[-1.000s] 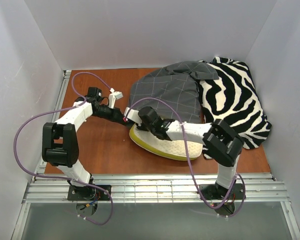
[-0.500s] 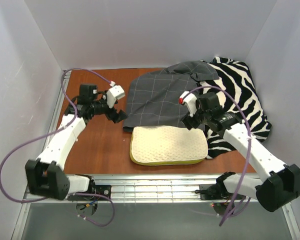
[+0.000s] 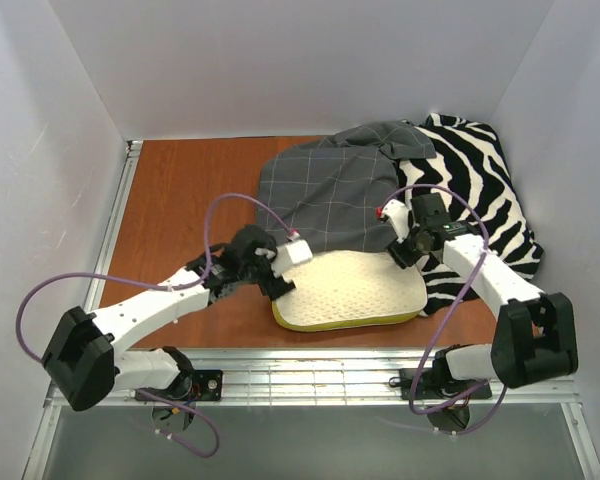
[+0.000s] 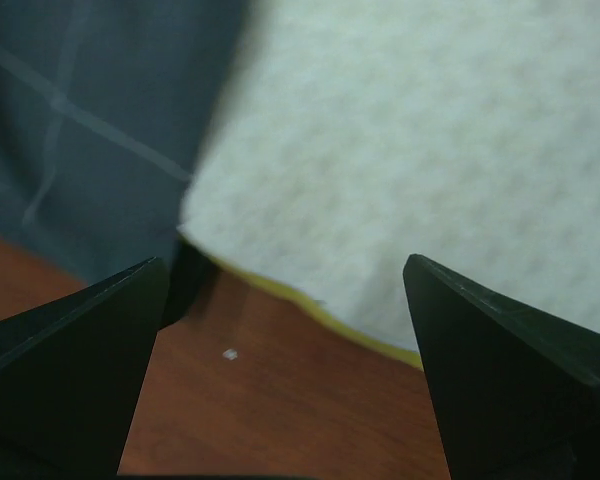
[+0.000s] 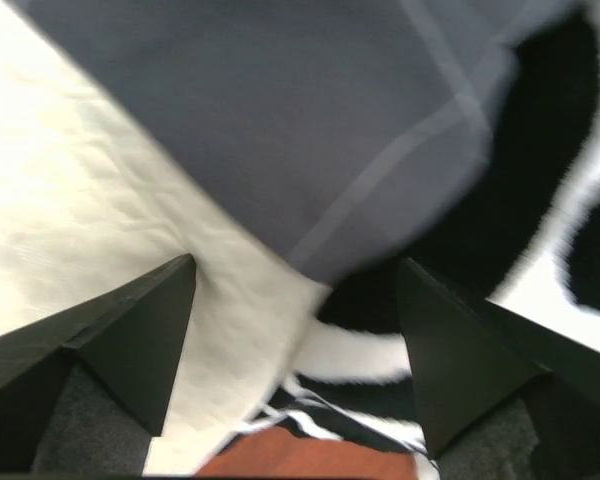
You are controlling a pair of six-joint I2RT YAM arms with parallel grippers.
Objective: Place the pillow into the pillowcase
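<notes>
One table [image 3: 180, 200]: reddish-brown wood, white walls around it, everything sits on it.
Zebra cloth [image 3: 480, 200]: black and white, bunched up in the far right corner and spilling down the right side. Its left edge is partly under the grey cover.
Pillowcase [image 3: 330, 190]: dark grey with thin light grid lines, rumpled, spread over the far middle of the table. Its far right corner is draped onto the zebra cloth. In the right wrist view, its near hem lies over the pillow's far edge.
Pillow [image 3: 355, 290]: cream, dimpled, flat on the table just in front of the pillowcase, near the front edge and a bit right of centre. Pretty much all of it is out in the open, not inside. A yellow-green rim shows along the near side, and the right end touches the zebra cloth.
Left arm [image 3: 150, 310]: stretched low across the table from the near left toward the pillow's left end.
Right arm [image 3: 490, 280]: reaches in from the near right over the zebra cloth.
Left fingers [image 3: 278, 284]: spread wide with nothing between them, right at the pillow's far left corner where it meets the grey hem.
Right fingers [image 3: 402, 254]: also spread wide and gripping nothing, over the pillow's far right corner where pillow, hem and zebra cloth all meet.
</notes>
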